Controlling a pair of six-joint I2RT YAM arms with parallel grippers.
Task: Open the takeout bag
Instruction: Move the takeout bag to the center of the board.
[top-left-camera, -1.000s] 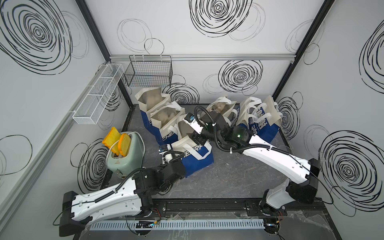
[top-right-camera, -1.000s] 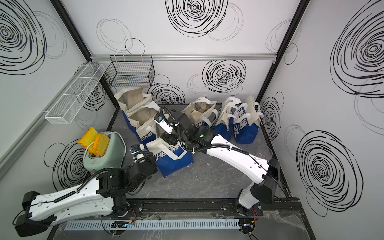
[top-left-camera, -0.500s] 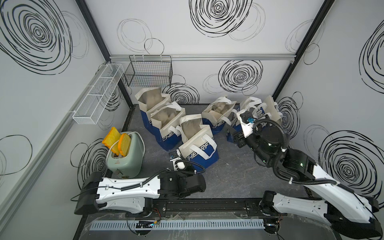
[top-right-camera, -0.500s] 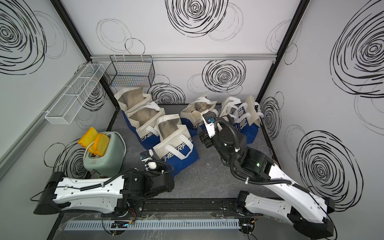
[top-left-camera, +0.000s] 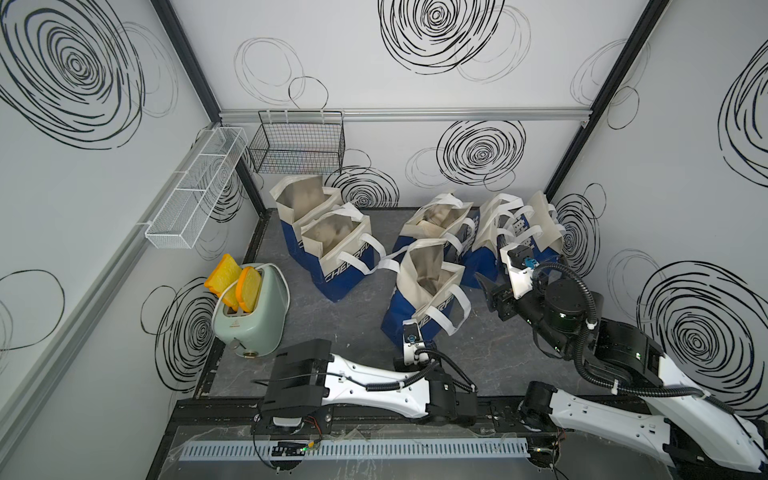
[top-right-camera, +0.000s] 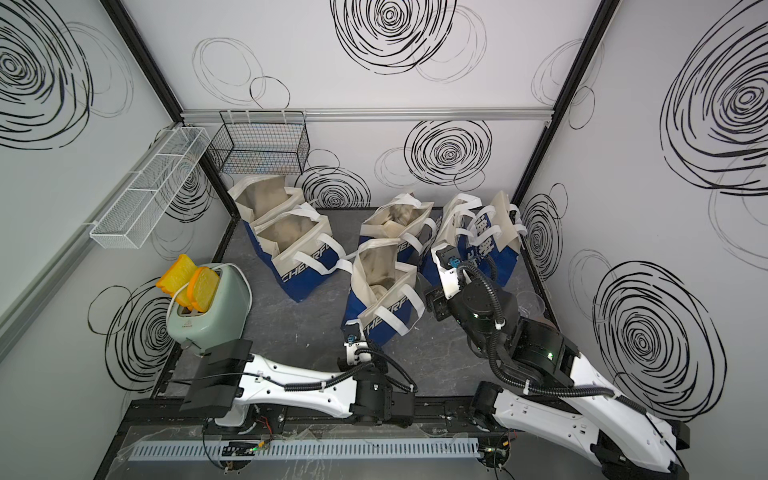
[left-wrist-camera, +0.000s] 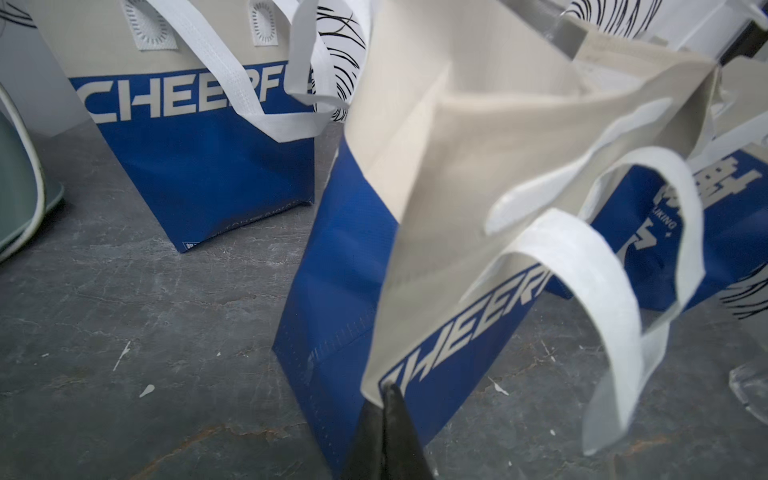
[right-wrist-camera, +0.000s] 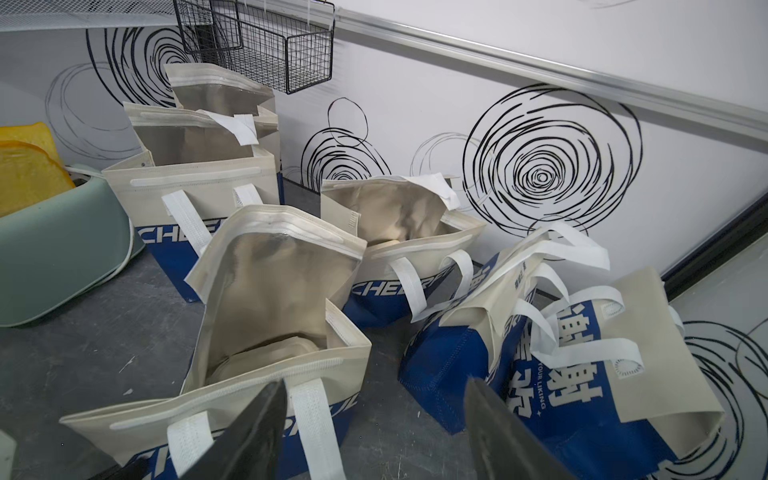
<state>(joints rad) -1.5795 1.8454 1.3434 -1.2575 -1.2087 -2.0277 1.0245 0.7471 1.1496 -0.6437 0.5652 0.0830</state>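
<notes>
Status, top views first: takeout bag (top-left-camera: 430, 286) stands near the front of the grey table (top-left-camera: 332, 328), closest of all the bags to the robot, with its rear flap up and mouth gaping in both top views. A second ago both arms were on it, right one at the flap and left one at the front panel. Now left arm (top-left-camera: 374, 378) lies low along the front rail, wrist just short of the bag's blue base, and right arm (top-left-camera: 623, 345) has pulled back toward the right wall. Bag holds its shape, no slump. Left wrist view: left gripper (left-wrist-camera: 384, 432) has its jaws closed on the corner of the bag's beige rim. White handle loop (left-wrist-camera: 602, 291) hangs free. Right wrist view: right gripper (right-wrist-camera: 376, 388) is spread wide and empty, looking down into the open mouth, with foil lining and something pale and flat visible at the bottom. Read: opening looks done for this bag, right claw clear, left still holding the rim. Two other bags (top-left-camera: 519, 224) by the right wall look still folded shut, so likely next if the job covers them. Off to the left, toaster (top-left-camera: 251, 320) sits well clear.
</notes>
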